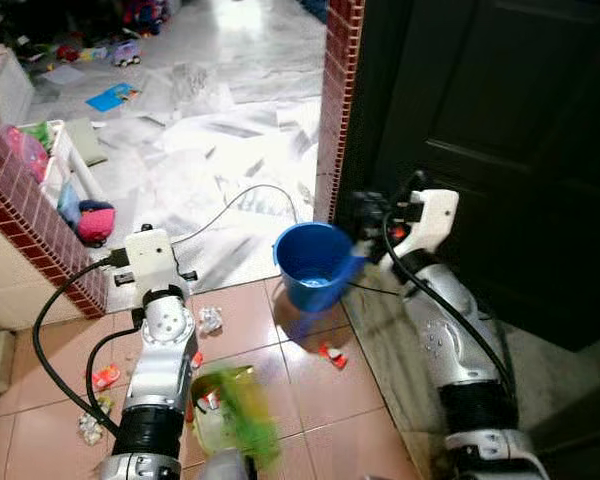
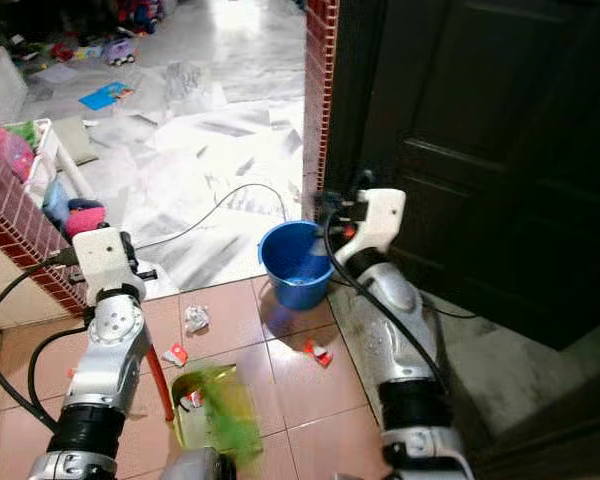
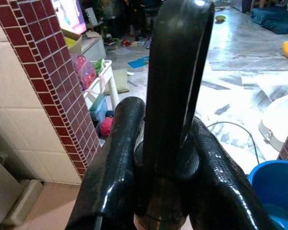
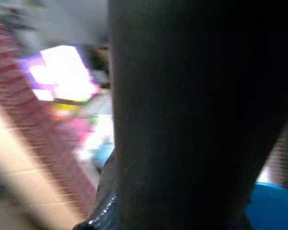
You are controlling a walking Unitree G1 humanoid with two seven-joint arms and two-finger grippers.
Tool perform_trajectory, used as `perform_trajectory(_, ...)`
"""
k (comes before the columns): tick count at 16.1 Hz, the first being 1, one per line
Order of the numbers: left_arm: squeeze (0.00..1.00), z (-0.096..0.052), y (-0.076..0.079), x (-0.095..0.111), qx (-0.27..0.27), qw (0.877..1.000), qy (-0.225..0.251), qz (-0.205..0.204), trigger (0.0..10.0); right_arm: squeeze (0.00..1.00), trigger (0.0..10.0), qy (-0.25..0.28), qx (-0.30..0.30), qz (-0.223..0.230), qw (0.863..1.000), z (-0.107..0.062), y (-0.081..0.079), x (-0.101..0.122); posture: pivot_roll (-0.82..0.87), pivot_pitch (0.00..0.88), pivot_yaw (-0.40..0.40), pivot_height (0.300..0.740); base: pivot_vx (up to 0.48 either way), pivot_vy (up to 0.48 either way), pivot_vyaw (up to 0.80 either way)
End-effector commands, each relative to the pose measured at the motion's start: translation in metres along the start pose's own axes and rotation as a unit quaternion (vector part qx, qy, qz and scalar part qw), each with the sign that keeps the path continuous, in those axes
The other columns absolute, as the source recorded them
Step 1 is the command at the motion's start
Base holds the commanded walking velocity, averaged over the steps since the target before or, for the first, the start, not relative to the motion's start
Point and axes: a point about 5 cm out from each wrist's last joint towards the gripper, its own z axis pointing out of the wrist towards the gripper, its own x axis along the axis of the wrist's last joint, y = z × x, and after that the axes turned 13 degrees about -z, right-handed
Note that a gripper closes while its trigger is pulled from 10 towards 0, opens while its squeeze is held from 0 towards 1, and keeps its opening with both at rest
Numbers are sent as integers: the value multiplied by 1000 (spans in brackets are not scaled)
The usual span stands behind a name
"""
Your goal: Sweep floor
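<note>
A: How is the left end effector (image 3: 158, 167) standing?

B: Its two black fingers (image 3: 110, 167) are closing on a dark upright handle (image 3: 175, 72), gripping it on both sides. From the red shaft (image 2: 158, 385) that is running down beside the left arm, I am judging this to be the dustpan, but where shaft meets handle is hidden.

A: And the right end effector (image 4: 182, 120)?

B: It is moving beside the blue bucket (image 1: 315, 265) at the foot of the red brick pillar (image 1: 337, 100). Its wrist view is blurring into darkness, so I cannot tell whether it is open or holding anything.

A: Where is the floor debris lying?

B: Scraps are scattering over the terracotta floor tiles (image 1: 240, 320): a crumpled white paper (image 1: 211, 320) beside the left arm, a red-and-white wrapper (image 1: 332, 353) near the bucket, and more scraps (image 1: 102, 377) to the arm's left. A translucent green dustpan (image 1: 230, 410), as it appears, is resting low on the tiles with a scrap or two in it.

A: Progress?

B: I am judging it early to midway. Most litter is lying loose, so gathering it and emptying the pan are remaining
</note>
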Motion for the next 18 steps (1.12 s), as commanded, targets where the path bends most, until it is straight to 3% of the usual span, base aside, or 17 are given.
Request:
perform_trajectory(1,0,-2,1,-8,-4,1000,-21,0,10000,0,10000,-1,24,-34,999,-4,3,7,-53,0,10,740,0,0,0)
perform_trajectory(3,0,-3,0,-9,-4,1000,-22,0,10000,0,10000,-8,25,-90,996,-10,13,8,-51,0,11,740,0,0,0)
perform_trajectory(4,0,-3,0,-9,-5,1000,-23,0,10000,0,10000,3,1,-198,980,-11,27,21,-56,0,17,740,0,0,0)
perform_trajectory(6,0,-3,0,-10,-8,1000,-26,1,10000,0,10000,18,-33,-281,959,-10,39,36,-58,0,19,740,0,0,0)
perform_trajectory(9,0,-3,2,-11,-16,999,-28,0,10000,0,10000,27,-66,-285,956,-12,46,43,-56,0,21,740,0,0,0)
perform_trajectory(13,0,-4,1,-12,-18,999,-33,-3,10000,0,10000,12,-69,-304,950,-15,45,26,-51,0,22,740,0,0,0)
perform_trajectory(18,0,-5,2,-11,-21,999,-33,-6,10000,0,10000,-28,-96,-247,964,-9,47,-2,-40,0,20,740,0,0,0)
